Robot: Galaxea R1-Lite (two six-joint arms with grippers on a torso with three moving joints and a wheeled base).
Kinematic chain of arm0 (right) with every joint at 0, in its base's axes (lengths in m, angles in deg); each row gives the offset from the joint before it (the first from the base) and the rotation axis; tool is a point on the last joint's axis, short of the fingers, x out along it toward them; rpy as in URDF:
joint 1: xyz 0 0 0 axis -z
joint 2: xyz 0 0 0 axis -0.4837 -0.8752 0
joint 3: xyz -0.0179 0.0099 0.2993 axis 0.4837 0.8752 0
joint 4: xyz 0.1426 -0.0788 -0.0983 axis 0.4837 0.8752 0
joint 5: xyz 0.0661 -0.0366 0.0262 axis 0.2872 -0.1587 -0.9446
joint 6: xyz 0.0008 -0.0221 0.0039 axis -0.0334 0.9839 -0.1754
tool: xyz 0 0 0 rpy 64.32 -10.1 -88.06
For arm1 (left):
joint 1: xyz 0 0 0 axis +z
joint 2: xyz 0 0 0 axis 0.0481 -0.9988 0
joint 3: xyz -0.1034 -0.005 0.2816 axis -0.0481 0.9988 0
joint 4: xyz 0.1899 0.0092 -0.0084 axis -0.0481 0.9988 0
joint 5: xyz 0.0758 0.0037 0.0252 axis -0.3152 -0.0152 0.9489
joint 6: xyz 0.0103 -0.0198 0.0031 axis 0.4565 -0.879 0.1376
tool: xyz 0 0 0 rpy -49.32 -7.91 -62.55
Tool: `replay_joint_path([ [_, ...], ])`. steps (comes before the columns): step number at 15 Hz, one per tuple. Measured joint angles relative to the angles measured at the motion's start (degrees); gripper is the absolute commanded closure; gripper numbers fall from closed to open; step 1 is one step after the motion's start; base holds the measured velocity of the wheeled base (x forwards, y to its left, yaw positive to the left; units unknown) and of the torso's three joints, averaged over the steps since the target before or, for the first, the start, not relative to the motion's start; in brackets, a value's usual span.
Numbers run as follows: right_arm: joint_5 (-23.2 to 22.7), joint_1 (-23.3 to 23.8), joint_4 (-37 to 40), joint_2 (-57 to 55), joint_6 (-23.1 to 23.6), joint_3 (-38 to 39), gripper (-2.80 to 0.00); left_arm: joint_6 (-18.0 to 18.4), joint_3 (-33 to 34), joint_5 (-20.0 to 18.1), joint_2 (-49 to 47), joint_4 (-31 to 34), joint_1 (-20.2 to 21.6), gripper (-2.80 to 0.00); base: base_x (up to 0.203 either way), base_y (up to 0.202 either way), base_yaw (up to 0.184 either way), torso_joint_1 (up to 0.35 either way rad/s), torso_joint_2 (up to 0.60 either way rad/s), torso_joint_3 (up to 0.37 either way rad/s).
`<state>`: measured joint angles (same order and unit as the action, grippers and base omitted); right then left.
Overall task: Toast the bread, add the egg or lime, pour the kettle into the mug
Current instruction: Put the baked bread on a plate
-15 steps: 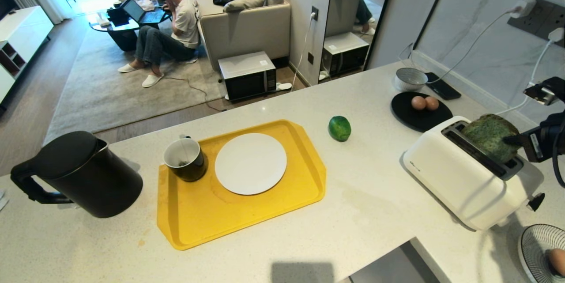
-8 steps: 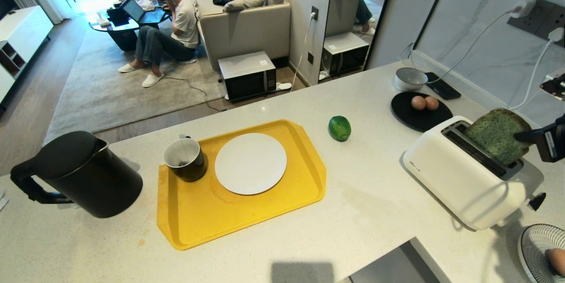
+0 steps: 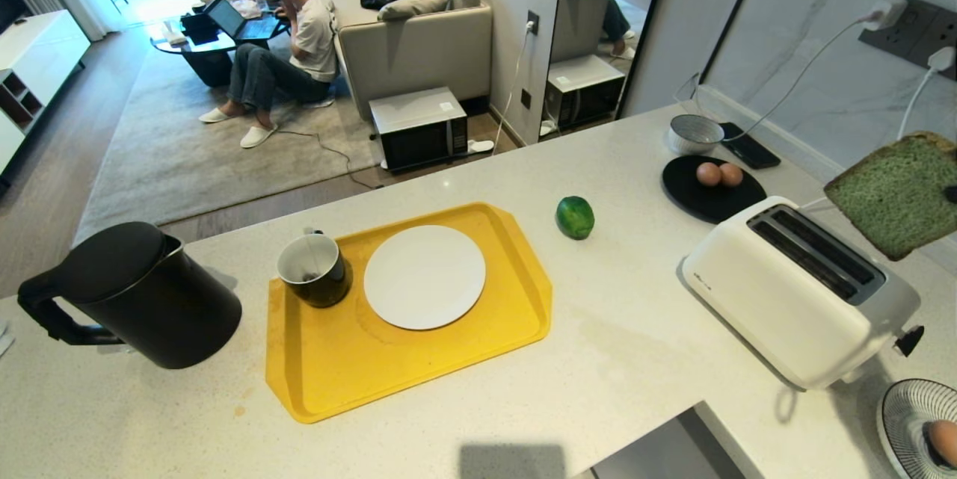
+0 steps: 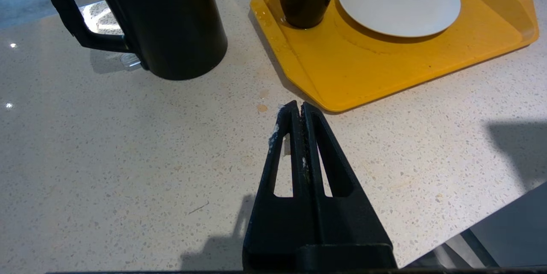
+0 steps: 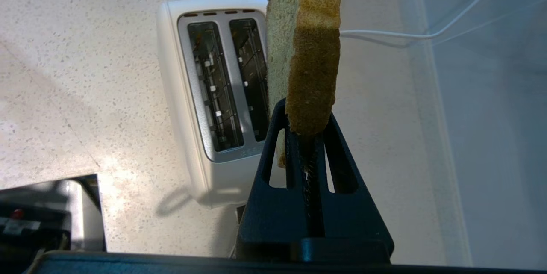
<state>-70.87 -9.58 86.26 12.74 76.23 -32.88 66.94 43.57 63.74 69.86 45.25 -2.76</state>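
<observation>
While the right gripper (image 5: 308,131) clamps one edge of the bread (image 3: 897,191), the slice hangs in the air above and just beyond the white toaster (image 3: 796,288), clear of both slots, which look empty in the right wrist view. From the fingers the slice stands straight out along the gripper's own line, crust edge toward the camera, its broad faces running roughly the same way as the slots. What the coming move seems to turn on is the way to the white plate (image 3: 425,276), which lies well off to the robot's left on the yellow tray (image 3: 351,378); the bread would have to travel across the counter (image 3: 635,359) and be turned from upright to flat before it is let go. The right arm is the only one near it; the left gripper (image 4: 301,109) hovers clenched on nothing over bare counter by the tray's near corner. The plate has nothing on it. Beside it on the tray stands the mug (image 3: 312,269), a teabag string over its rim. The kettle (image 3: 138,292) sits off the tray at the far left, lid on. The lime (image 3: 575,217) lies loose on the counter between tray and toaster, and two eggs (image 3: 719,174) rest on a black plate (image 3: 691,199) behind the toaster.
</observation>
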Motion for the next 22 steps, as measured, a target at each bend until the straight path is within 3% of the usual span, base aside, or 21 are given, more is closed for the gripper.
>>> replay_joint_path([
  [12,2.2,0.1,-0.1,5.8,0.0,1.0,0.00,0.0,0.0,0.0,0.0,0.0,0.0,0.00,0.000,0.000,0.000,0.000,0.00,0.000],
  [22,2.2,0.1,-0.1,6.3,-0.1,2.2,0.00,0.0,0.0,0.0,0.0,0.0,0.0,0.00,0.001,-0.009,0.164,0.005,0.00,0.003],
])
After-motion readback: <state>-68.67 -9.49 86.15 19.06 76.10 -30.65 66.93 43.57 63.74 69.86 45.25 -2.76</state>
